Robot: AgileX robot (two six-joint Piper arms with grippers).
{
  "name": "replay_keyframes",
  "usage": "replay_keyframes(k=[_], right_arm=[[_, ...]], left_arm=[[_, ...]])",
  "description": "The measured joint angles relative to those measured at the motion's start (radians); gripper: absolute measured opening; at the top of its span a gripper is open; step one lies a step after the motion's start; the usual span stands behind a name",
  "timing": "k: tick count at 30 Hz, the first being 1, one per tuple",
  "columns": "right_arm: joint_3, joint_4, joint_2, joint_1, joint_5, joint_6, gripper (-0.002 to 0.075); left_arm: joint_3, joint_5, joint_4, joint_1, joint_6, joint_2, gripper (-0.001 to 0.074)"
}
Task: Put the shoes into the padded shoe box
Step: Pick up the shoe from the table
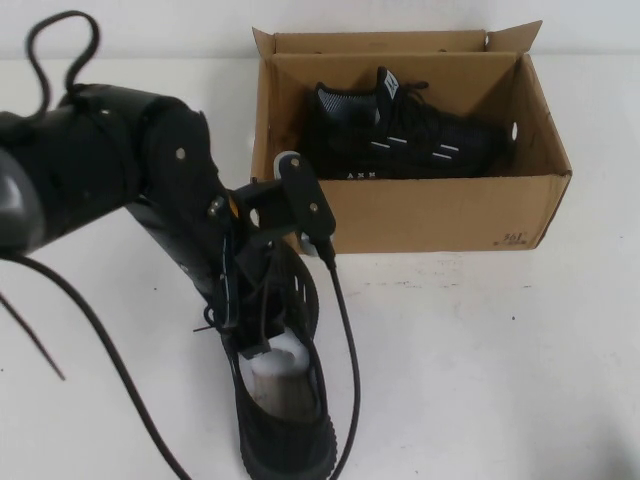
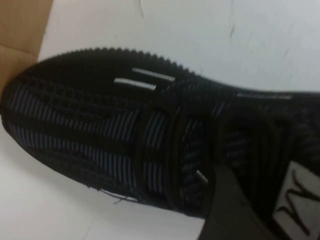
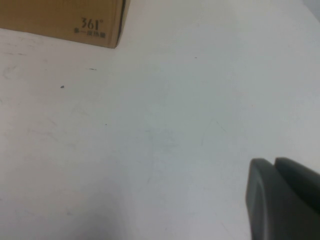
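The brown cardboard shoe box stands open at the back, with one black sneaker lying inside it on its side. The second black sneaker is in front of the box, toe towards it, with white stuffing showing in its opening. My left gripper comes down on this sneaker's laces and tongue and is half open. In the left wrist view the sneaker fills the frame, one of the fingers lies beside the tongue label, and the box corner is close to the toe. My right gripper is shut and empty over bare table.
The white table spreads right of the sneaker. A black cable hangs beside the sneaker, and others trail at the left. The box's printed corner shows in the right wrist view. The right arm is outside the high view.
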Motion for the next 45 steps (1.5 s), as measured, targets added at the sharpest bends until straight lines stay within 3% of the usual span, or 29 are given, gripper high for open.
replay_keyframes(k=[7,26,33,45], right_arm=[[0.0,0.0,0.0,0.0,0.0,0.002,-0.0006],[0.0,0.0,0.0,0.0,0.0,0.002,-0.0007],[0.0,0.0,0.0,0.0,0.0,0.002,-0.0006],[0.0,0.0,0.0,0.0,0.0,0.002,-0.0006]], left_arm=[[-0.002,0.034,0.044,0.0,0.002,0.047,0.0262],[-0.111,0.165,0.056,-0.018,0.029,0.068,0.0256],[-0.111,0.167,0.083,-0.069,0.045,0.096,0.0256],[-0.113,0.167,0.177,-0.071,-0.002,0.108,0.0229]])
